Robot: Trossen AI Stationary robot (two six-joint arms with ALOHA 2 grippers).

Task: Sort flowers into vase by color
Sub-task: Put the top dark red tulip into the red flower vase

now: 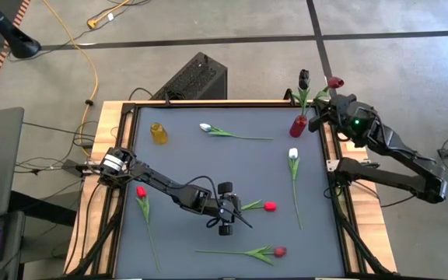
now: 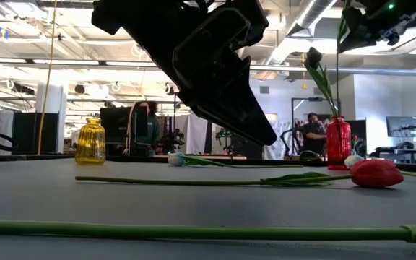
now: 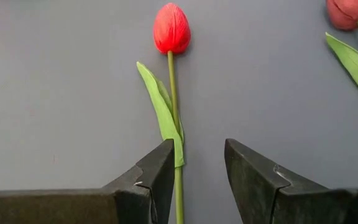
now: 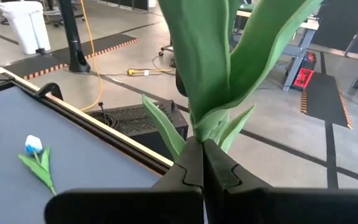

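The left arm stretches from the left edge of the high view toward the lower middle, its left hand point(image 1: 225, 218) low over the grey tabletop point(image 1: 208, 167) with fingers apart, straddling the thin green stem of a red tulip point(image 3: 171, 28) that lies flat, its waxy bud pointing away. The right arm folds in from the right edge to the upper right corner, where the right hand point(image 4: 202, 163) is pressed together on the stem and broad smooth leaves of a maroon tulip point(image 1: 334, 82) held above a red glass vase point(image 1: 298, 125), which already carries a dark tulip point(image 1: 304, 78). A ribbed yellow glass vase point(image 1: 159, 133) stands at upper left. White tulips point(image 1: 292, 155) and other red ones lie scattered.
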